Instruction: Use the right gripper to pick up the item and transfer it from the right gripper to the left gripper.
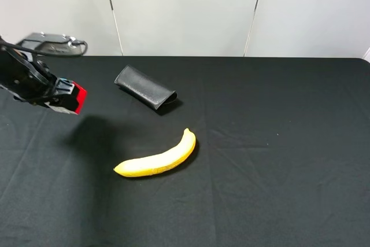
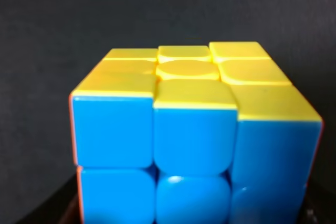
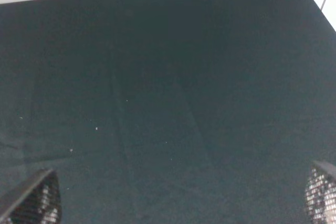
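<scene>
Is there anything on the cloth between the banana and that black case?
No. In the high view only bare black cloth separates the banana from the case.

Black tablecloth (image 3: 168,103), right gripper (image 3: 184,195) fingertips (image 3: 37,200) wide apart

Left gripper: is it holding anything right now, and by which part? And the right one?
The left gripper holds the puzzle cube clear above the table; the exact faces clamped cannot be told. The right gripper is open and empty.

The cube (image 2: 194,140) shows glossy blue and yellow tiles up close, red at its side. A yellow banana (image 1: 159,158) and black case (image 1: 144,87) lie on black cloth (image 1: 277,160).
</scene>
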`<act>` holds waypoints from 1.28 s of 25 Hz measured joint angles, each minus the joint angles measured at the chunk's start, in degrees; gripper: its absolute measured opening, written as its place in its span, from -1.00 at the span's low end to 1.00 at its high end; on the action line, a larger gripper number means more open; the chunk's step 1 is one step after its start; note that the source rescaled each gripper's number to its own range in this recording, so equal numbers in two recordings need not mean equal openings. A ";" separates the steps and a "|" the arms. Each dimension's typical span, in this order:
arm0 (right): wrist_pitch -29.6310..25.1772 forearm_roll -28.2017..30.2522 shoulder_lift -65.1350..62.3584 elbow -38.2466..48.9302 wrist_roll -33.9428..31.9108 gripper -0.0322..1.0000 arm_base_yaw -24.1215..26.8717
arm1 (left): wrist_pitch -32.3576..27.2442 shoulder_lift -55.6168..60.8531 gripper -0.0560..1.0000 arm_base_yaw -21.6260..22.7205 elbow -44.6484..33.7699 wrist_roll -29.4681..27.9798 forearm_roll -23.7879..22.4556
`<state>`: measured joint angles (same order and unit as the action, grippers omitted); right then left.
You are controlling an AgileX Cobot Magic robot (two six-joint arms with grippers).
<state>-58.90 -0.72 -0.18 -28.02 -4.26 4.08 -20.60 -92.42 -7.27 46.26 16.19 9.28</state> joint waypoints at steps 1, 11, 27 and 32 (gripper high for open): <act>0.00 0.00 0.00 0.00 0.00 0.99 0.00 | 0.00 -0.82 -0.89 -0.23 0.16 0.00 0.30; 0.00 0.00 0.00 0.00 0.00 0.99 0.00 | -0.11 -3.79 -0.89 -1.30 1.11 0.00 0.93; 0.00 0.00 0.00 0.00 0.00 0.99 0.00 | 0.48 -3.79 0.88 -1.30 1.11 0.00 0.98; 0.00 0.00 0.00 0.00 0.00 0.99 0.00 | -2.38 -3.79 0.98 -1.30 1.11 0.00 0.98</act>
<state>-58.90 -0.72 -0.18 -28.02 -4.26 4.08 -22.99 -96.21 -8.57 47.37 16.19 10.27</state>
